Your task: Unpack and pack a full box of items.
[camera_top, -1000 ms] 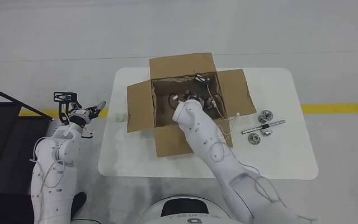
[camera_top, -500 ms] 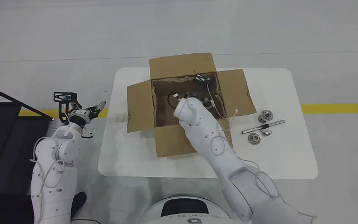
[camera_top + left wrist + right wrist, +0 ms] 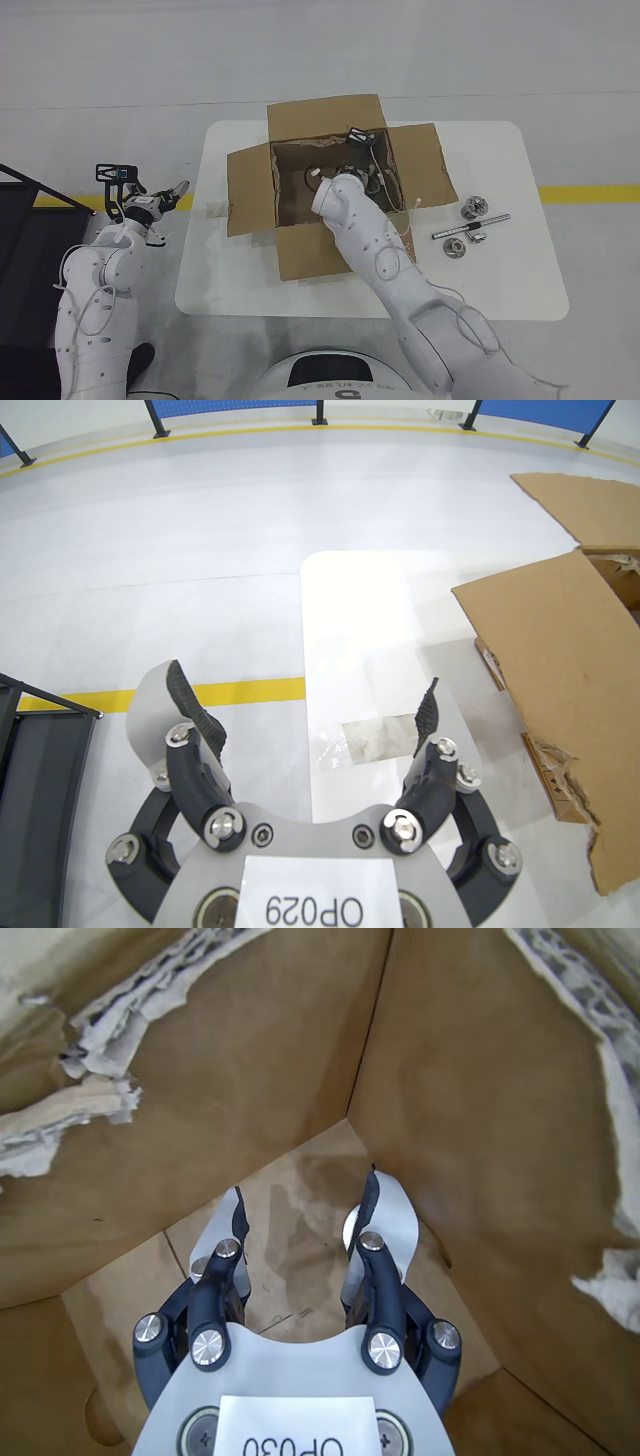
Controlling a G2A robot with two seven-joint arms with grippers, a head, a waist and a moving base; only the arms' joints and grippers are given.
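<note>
Top view: cardboard box (image 3: pixel 300 195) at frame centre on the white table (image 3: pixel 250 280), all four flaps folded out; the right arm (image 3: pixel 370 245) runs up from the lower right, crosses the near flap and dips inside, its forearm covering much of the interior.

The right wrist view gives what the forearm hides: right gripper (image 3: pixel 305 1188) low in the box, pointed into a bottom corner where two walls meet; its fingers (image 3: pixel 390 1213) are moderately apart with nothing between them, cardboard floor beneath, with a small round whitish thing by the right finger.

Box inside is plain brown and stained on the floor; the lining is torn along the upper edges into ragged pale strips (image 3: pixel 80 1093). From the left wrist, the nearest flap (image 3: pixel 560 660) shows a ripped, crumbling edge.

From above, the right arm's own black wrist camera mount with its thin cables (image 3: pixel 385 185) shows over the upper right of the interior.

Left gripper (image 3: pixel 160 200) at far left of the top frame, off the table's left edge and over the floor; pads (image 3: pixel 200 710) spread wide, holding nothing; ahead of it a tape patch (image 3: pixel 380 737) on the table edge, the box well apart.

Right side of the table: round metal parts (image 3: pixel 473 208) and a metal rod (image 3: pixel 470 228), close together, near the right flap. Yellow floor line (image 3: pixel 590 192) crosses behind; black rack (image 3: pixel 20 250) at the left border.
</note>
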